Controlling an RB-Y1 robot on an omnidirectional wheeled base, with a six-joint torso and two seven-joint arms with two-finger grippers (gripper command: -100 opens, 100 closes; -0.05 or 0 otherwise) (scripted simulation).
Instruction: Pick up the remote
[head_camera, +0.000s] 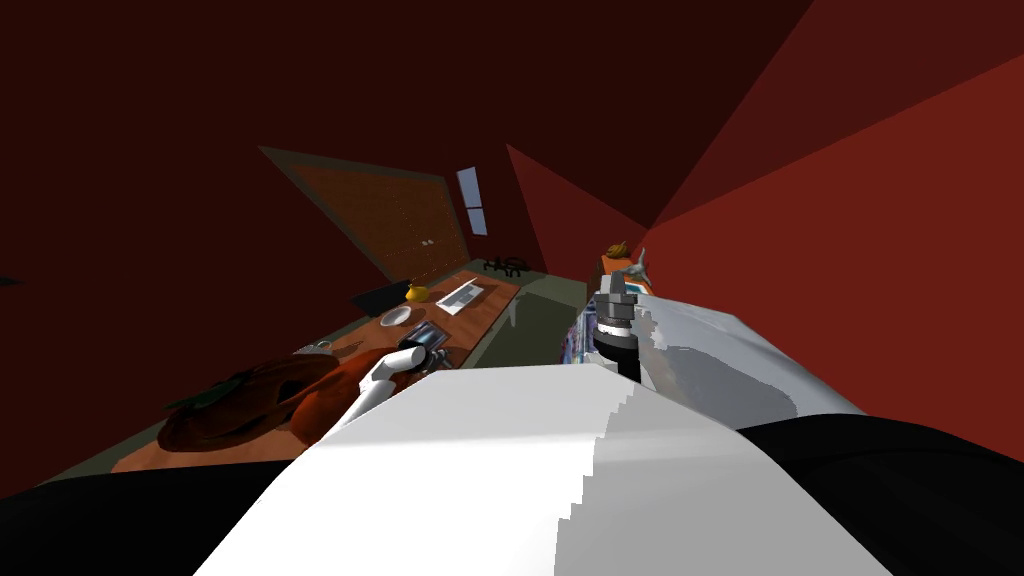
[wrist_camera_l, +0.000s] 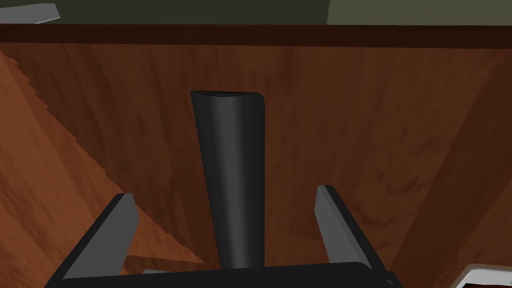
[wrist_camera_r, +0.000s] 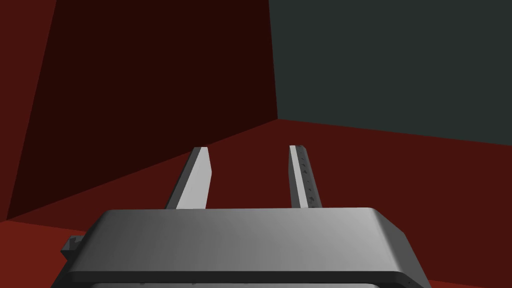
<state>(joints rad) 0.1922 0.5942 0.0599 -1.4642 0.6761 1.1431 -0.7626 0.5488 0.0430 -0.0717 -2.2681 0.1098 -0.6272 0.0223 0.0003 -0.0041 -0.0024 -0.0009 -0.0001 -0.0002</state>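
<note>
A long dark remote (wrist_camera_l: 231, 170) lies flat on a brown wooden table (wrist_camera_l: 375, 125). My left gripper (wrist_camera_l: 225, 194) is low over it and open, one finger on each side of the remote's near end, neither pressing it. In the head view the left gripper (head_camera: 428, 350) sits at the table's near part. My right gripper (head_camera: 615, 290) is raised off to the right, away from the table. In its wrist view the right gripper (wrist_camera_r: 249, 149) has its fingers apart with nothing between them.
On the table (head_camera: 490, 305) lie a white keyboard (head_camera: 460, 296), a yellow object (head_camera: 416, 292) and a pale bowl (head_camera: 395, 316). A large red-brown rounded object (head_camera: 250, 400) sits at the near left. The table's edge runs just beyond the remote. A white-edged object (wrist_camera_l: 487, 277) lies beside the left gripper.
</note>
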